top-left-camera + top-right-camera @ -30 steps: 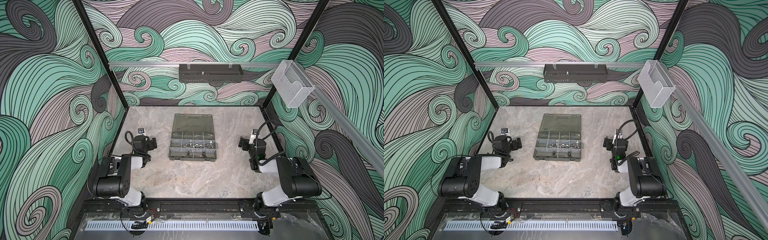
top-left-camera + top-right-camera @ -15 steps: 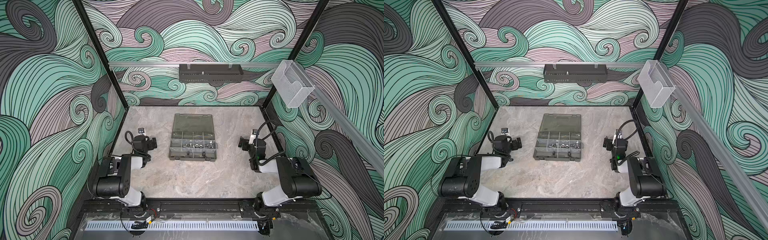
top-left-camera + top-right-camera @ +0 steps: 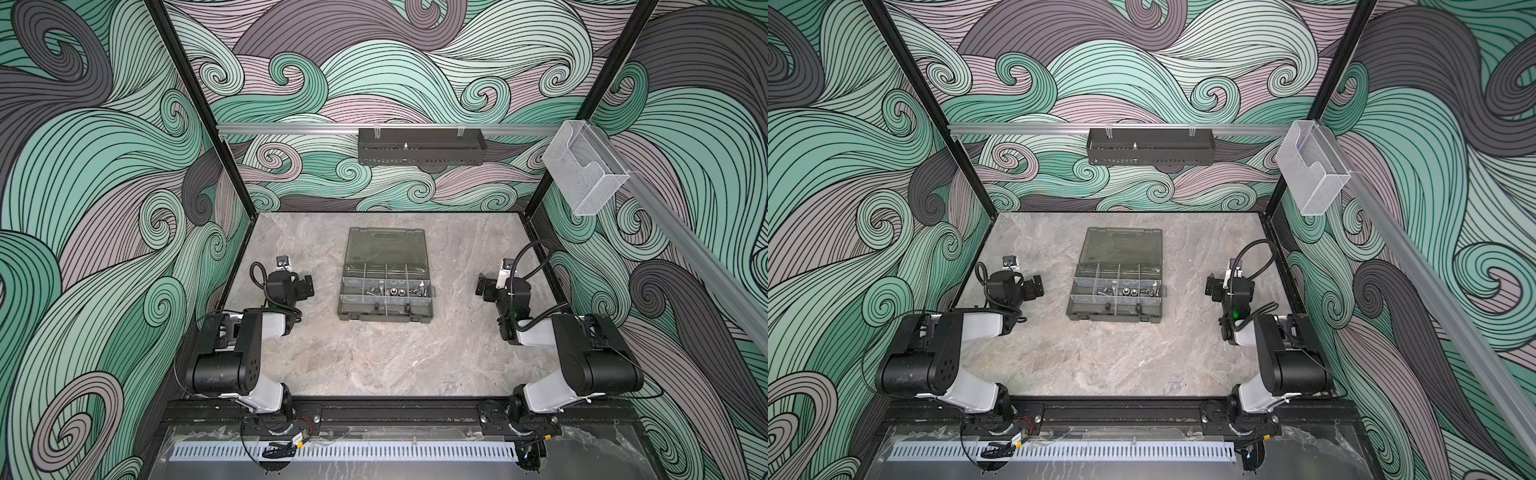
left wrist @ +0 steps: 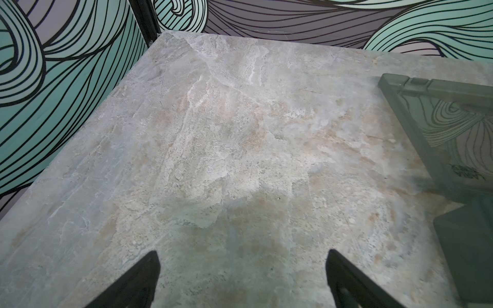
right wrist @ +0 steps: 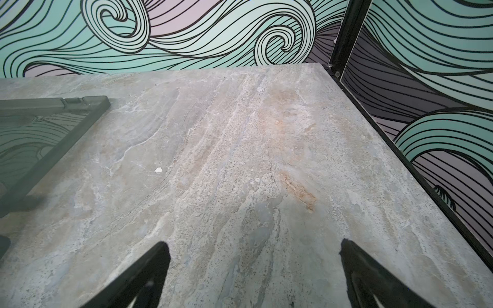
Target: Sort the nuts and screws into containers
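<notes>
1. Where the bench (image 3: 374, 357), a grey marble-patterned slab, ends at its near edge, a black metal base rail (image 3: 395, 409) carries both arm mounts. A pale slotted strip (image 3: 345, 451) lies just in front of it.
2. The left gripper (image 4: 242, 256), black with two pointed fingers, hangs over the stone near the bench's left edge. Its jaws stand wide apart with nothing between them.
3. The right gripper (image 5: 253, 244), of the same make, hangs near the right edge, its jaws likewise spread wide and empty.
4. The slab itself is mottled grey with beige patches and pale veins, and each gripper casts a soft shadow on it.
5. Between the grippers, well apart from both, lies the flat smoky-grey translucent plastic organiser case (image 3: 384, 318), midway between the left and right edges. Its hinged lid (image 3: 388, 245) is laid open toward the far edge.
6. The containers (image 3: 353, 272), small rectangular compartments with clear dividers, run in rows across the case's base.
7. The small metal screws and nuts (image 3: 392, 291) lie mixed in the middle row, too small to tell one kind from the other.
8. Walls (image 3: 104, 166) printed with teal, mauve and dark-grey swirls enclose the bench, and black posts (image 3: 199, 104) stand at its far corners.
9. An aluminium rail (image 3: 291, 129) crosses the far wall and holds a black perforated tray (image 3: 419, 147).
10. A white wire-mesh box (image 3: 586, 174) hangs on the right wall.
</notes>
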{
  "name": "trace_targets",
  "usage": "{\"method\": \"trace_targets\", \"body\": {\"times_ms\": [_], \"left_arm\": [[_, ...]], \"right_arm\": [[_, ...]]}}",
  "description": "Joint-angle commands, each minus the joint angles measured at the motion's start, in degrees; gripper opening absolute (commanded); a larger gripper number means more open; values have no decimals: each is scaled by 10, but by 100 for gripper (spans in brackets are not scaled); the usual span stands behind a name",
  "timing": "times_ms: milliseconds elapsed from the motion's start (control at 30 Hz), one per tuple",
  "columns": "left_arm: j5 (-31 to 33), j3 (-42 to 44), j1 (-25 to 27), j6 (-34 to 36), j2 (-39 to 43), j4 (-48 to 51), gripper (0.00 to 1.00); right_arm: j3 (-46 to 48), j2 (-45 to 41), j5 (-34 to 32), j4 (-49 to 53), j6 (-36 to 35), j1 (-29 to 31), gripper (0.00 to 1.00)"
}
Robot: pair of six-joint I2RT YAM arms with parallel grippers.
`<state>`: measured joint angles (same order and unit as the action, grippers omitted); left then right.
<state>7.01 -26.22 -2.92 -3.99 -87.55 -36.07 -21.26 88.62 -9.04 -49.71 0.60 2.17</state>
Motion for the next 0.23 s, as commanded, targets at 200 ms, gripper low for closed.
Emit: {"method": "trace_targets", "body": {"times_ms": [200], "left_arm": [[-5, -8, -2, 7, 3, -16, 99]], "right_arm": [[-12, -6, -5, 1, -9, 5, 99]]}}
